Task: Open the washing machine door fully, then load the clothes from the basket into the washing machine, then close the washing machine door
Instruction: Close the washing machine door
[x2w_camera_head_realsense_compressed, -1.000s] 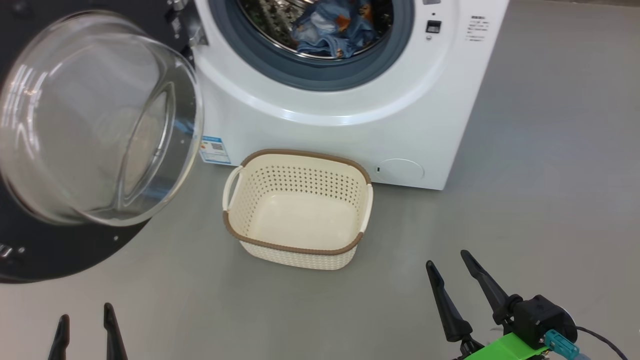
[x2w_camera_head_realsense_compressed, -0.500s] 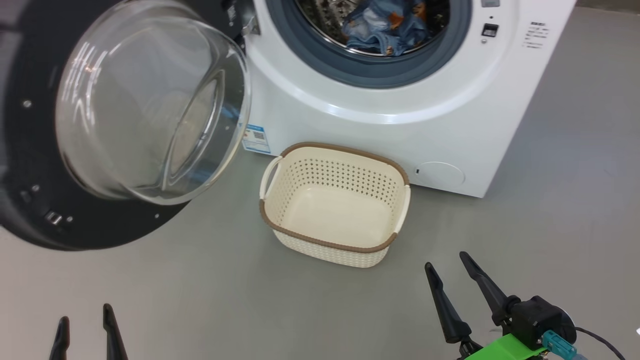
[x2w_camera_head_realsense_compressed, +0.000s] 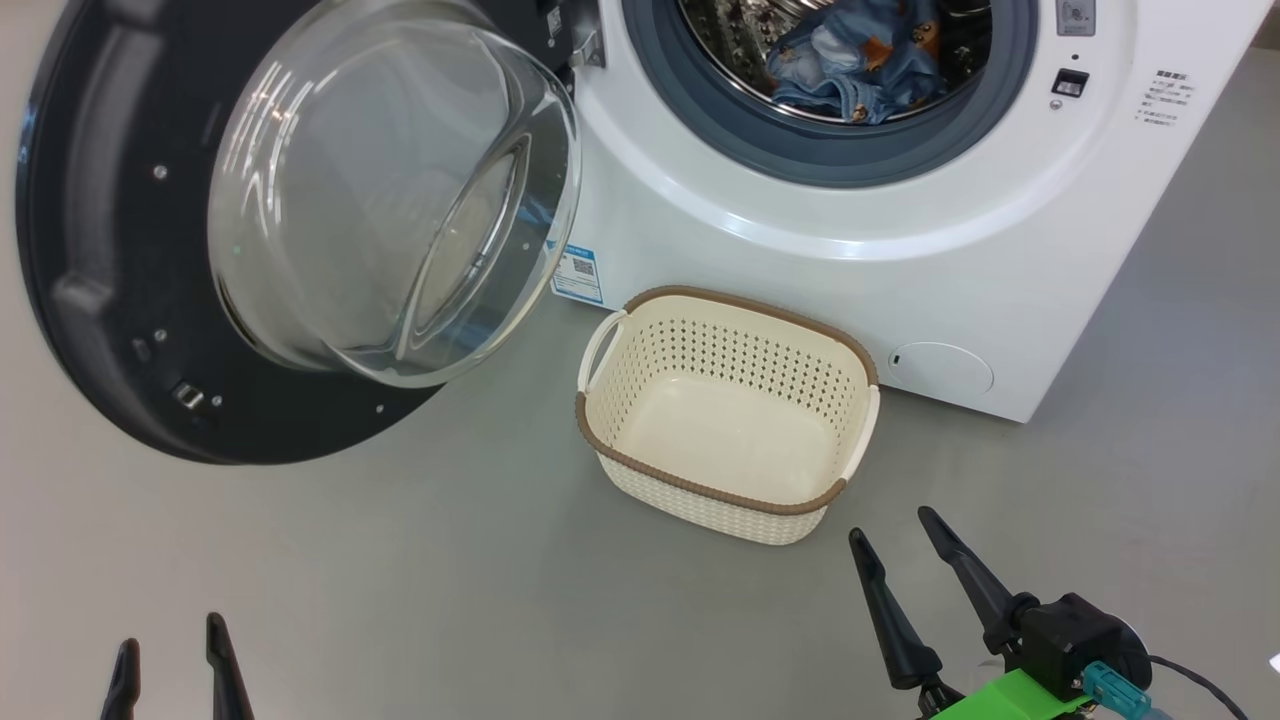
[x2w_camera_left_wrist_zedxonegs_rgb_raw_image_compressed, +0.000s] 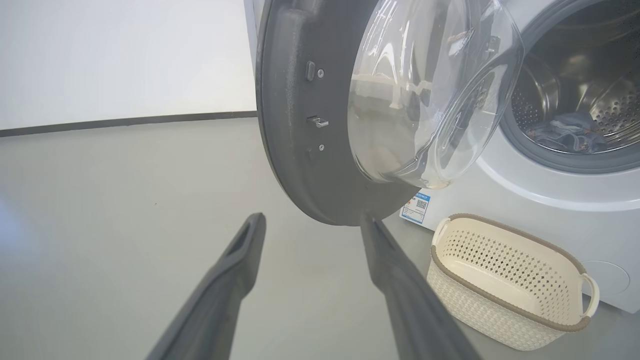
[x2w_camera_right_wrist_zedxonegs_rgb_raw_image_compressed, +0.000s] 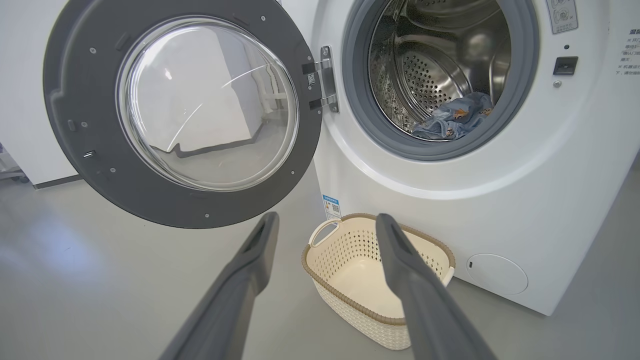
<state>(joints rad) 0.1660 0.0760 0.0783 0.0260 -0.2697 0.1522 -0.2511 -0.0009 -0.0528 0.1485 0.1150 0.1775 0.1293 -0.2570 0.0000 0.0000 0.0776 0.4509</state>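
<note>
Since both grippers hang empty with fingers spread wide, neither has contact with anything yet. Left gripper sits low over the near-left floor; right gripper sits low at near right, just short of the basket. The basket is empty and stands on the floor close against the washing machine front, below the drum opening. Clothes, blue printed fabric, already lie inside the drum. Loading looks done; closing is the step left.

Key relation: the washing machine door lies ahead of the left gripper and above it, swung wide out to the left of the machine. Its hinge is on the machine side, so the free rim with the latch points away left. In the left wrist view the door stands at a slant just beyond the fingertips. The left arm is clearly nearer; the right has the basket between it and the door. Closing likely needs the left gripper to get round the free rim and sweep it rightward toward the opening.
</note>
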